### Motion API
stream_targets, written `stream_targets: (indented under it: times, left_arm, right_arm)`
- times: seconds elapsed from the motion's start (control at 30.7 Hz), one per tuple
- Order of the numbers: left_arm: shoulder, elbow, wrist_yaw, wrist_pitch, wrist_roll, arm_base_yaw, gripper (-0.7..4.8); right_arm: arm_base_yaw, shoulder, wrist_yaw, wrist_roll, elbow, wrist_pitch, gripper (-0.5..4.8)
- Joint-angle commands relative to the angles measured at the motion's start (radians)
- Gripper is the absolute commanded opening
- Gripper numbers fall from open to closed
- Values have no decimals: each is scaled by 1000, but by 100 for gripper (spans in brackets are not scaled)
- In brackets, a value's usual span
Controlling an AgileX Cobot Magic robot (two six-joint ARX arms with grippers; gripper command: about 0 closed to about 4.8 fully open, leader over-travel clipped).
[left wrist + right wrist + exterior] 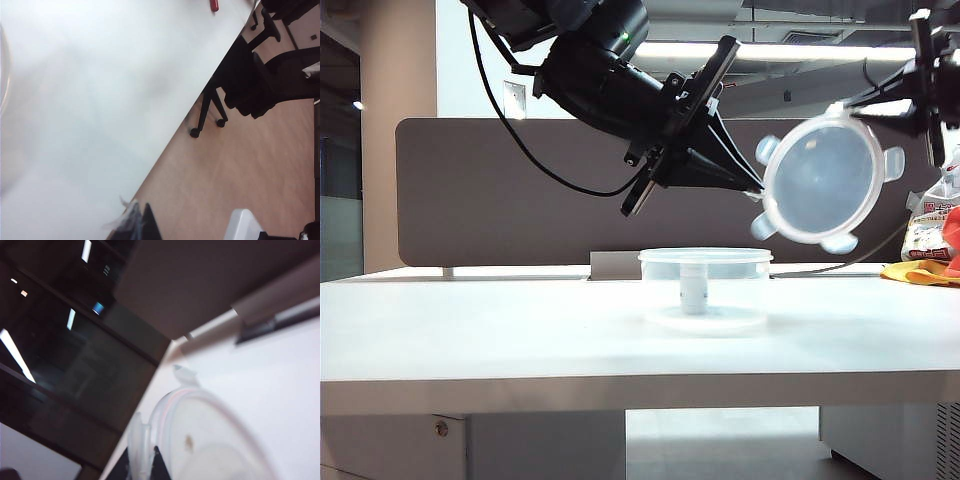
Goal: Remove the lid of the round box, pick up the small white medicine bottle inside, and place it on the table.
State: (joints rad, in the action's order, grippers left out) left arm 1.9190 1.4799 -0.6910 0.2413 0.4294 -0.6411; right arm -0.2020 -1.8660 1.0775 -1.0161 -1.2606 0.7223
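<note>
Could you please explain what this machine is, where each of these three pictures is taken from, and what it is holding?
It is a robot with two arms, each ending in a two-finger gripper. One camera faces the large white table; the other two ride on the wrists. The right gripper holds the flat round translucent lid up in the air, tilted. Its own camera sees that lid close up. The left gripper hangs shut and empty above the shallow clear round box, where the small white medicine bottle stands upright.
</note>
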Motion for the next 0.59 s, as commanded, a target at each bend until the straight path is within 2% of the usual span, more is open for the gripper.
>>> stream_targets:
  times: [0.03, 0.2, 0.33, 0.59]
  left_arm:
    - [-3, 0, -1, 18, -24, -2, -6]
    - [-3, 0, -1, 39, -37, -1, -6]
    - [-3, 0, -3, 43, -37, -1, -6]
    - [-4, 2, -14, 58, -37, 6, -6]
  right_arm:
    - [1, 9, -6, -128, -3, 184, -2]
    - [-6, 9, -25, -142, -3, 174, -2]
    - [-6, 9, -32, -99, -3, 101, -2]
    - [-14, 9, -115, 116, -3, -225, -1]
